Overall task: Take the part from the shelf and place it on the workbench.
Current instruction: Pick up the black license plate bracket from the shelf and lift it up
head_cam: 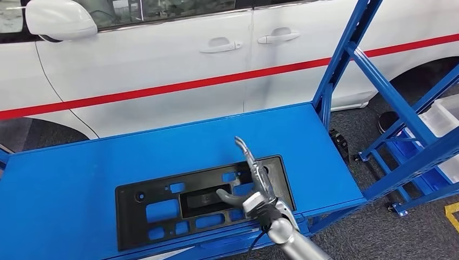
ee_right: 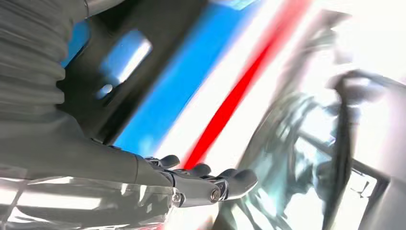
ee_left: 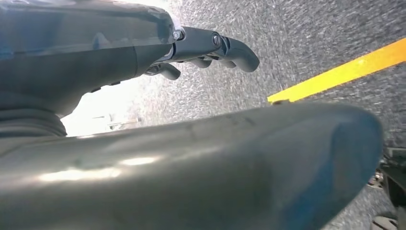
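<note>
We see the part (head_cam: 203, 201), a flat black rectangular panel with several cut-out windows, tilted over the blue surface (head_cam: 81, 184) toward its near edge, right of the middle. Its long side runs left to right, and the blue shows through its openings.

Our right hand (head_cam: 250, 179) hovers over the right end of the part, coming in from the near edge on a silver arm. Its fingers (head_cam: 243, 149) are stretched out straight toward the far side and its thumb (head_cam: 227, 196) sticks out to the left; they are spread apart and hold nothing. We cannot tell from the head view whether the hand touches the part or is just above it. In the right wrist view the same fingers (ee_right: 230, 179) lie extended and empty, with the black part (ee_right: 119, 76) and the blue surface blurred behind them.

Our left hand (ee_left: 201, 48) appears in the left wrist view hanging over the grey floor (ee_left: 311, 38), near a yellow line (ee_left: 344, 69). Its fingers (ee_left: 239, 50) are loosely curved, apart, with nothing in them.

Beyond the surface stands a white car (head_cam: 162, 59) with a red stripe (head_cam: 216, 81) along its doors. To the right is a blue shelf frame (head_cam: 379, 81) holding a pale translucent bin (head_cam: 441, 116).
</note>
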Tool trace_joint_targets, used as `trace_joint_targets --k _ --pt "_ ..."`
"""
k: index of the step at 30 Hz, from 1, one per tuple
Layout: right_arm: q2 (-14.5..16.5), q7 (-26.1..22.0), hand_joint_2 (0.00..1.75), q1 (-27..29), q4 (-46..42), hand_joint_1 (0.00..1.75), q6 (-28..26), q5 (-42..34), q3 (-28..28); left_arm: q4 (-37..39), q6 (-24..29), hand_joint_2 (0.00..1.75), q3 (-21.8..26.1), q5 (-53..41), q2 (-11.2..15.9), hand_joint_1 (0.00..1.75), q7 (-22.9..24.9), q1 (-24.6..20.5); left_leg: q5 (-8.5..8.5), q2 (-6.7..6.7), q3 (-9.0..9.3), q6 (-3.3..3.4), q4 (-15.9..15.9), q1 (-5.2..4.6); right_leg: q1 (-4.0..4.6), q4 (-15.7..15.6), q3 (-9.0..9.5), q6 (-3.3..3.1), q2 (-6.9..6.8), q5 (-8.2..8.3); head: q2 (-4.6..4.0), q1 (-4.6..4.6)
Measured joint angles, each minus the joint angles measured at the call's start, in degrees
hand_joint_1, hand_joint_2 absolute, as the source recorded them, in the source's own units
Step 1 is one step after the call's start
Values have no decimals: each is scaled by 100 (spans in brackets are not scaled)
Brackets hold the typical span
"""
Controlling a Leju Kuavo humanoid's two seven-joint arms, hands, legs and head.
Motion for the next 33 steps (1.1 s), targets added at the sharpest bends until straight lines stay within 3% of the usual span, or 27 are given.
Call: trace_joint_targets --k 2,4,5,6,7,9,11,14,16,19,20,21,22,24,26,30,32,33 --pt "-3 -109 175 79 -536 0 882 -1175 -281 2 18 0 -2 26 1 0 -7 1 -306 1 -214 -38 492 17 -23 -31 12 -46 -19 16 0 0" --pt "-17 -127 175 143 -902 0 1273 -1515 -533 2 22 0 -7 49 -2 0 -1 5 -647 2 -563 -73 1262 37 -12 -29 10 -67 -26 13 0 -1" --pt "-24 -142 175 194 -1051 0 1385 -1516 -636 2 23 0 -12 58 -3 0 5 7 -702 3 -678 -90 1508 44 -7 -26 9 -68 -27 10 0 -1" --pt "-29 -162 175 244 -1184 0 1474 -1505 -720 2 23 0 -20 66 -4 0 12 9 -645 3 -700 -100 1547 50 -5 -20 11 -68 -25 8 0 -1" --pt "-31 -184 175 282 -1311 0 1546 -1510 -789 2 23 0 -29 68 -4 0 18 9 -481 4 -609 -103 1346 55 -5 -13 14 -63 -17 3 0 -1" --pt "-31 -213 175 314 -1538 0 1671 -1568 -898 3 22 0 -50 69 -3 0 24 2 -92 5 -236 -84 556 60 0 13 23 -35 1 -17 0 -1" --pt "-32 -220 175 331 -1737 0 1811 -1687 -997 4 20 0 -75 76 -2 0 23 -12 62 -2 2 -37 30 45 16 49 6 14 13 -32 0 -1" --pt "-34 -205 175 356 -1964 0 2049 -1895 -1101 4 19 0 -120 113 -9 0 21 -26 72 -6 12 57 -49 37 19 65 -18 94 14 -29 0 -1" --pt "-41 -183 175 359 -2067 0 2190 -1963 -1150 4 20 0 -135 140 -23 0 21 -30 106 5 21 132 -85 57 12 257 -94 146 12 -178 0 -1" --pt "-101 -144 175 426 -2146 0 2244 -1617 -1182 4 22 0 -143 187 -32 0 22 -38 122 17 11 183 -99 61 -13 1284 -561 201 8 -698 0 -1" --pt "-131 -135 175 479 -2155 0 2216 -1408 -1184 4 22 0 -144 201 -33 0 22 -37 123 16 9 183 -97 60 -25 1583 -701 213 7 -786 0 -1" --pt "-162 -134 175 533 -2162 0 2188 -1225 -1183 4 22 0 -146 214 -34 0 23 -36 122 12 9 182 -94 60 -37 1690 -754 221 6 -766 0 -1" --pt "-187 -139 175 577 -2166 0 2171 -1111 -1182 4 21 0 -147 225 -37 0 23 -35 119 7 12 177 -89 61 -48 1565 -697 223 4 -639 0 -1" --pt "-234 -151 175 615 -2181 0 2165 -995 -1181 4 17 0 -149 244 -47 0 23 -38 102 1 18 149 -72 60 -65 813 -341 206 -5 -263 0 -1" --pt "-285 -143 175 635 -2197 0 2148 -780 -1180 4 17 0 -151 261 -56 0 23 -44 77 0 9 93 -45 41 -49 216 -73 176 -10 -71 0 -1" --pt "-509 -187 175 911 -2202 0 1845 140 -1174 5 19 0 -152 344 -55 0 23 -49 35 2 6 -42 -31 40 -28 81 -23 70 -15 -57 0 -1" --pt "-715 -230 175 1200 -2208 0 1596 486 -1173 5 20 0 -152 393 -58 0 19 -36 -203 7 -128 -86 300 52 -41 46 2 -1 -47 -48 0 -1" --pt "-827 -238 175 1362 -2215 0 1477 576 -1171 6 21 0 -152 413 -62 0 15 -26 -395 9 -275 -97 638 56 -35 42 6 -22 -62 -53 0 -1"
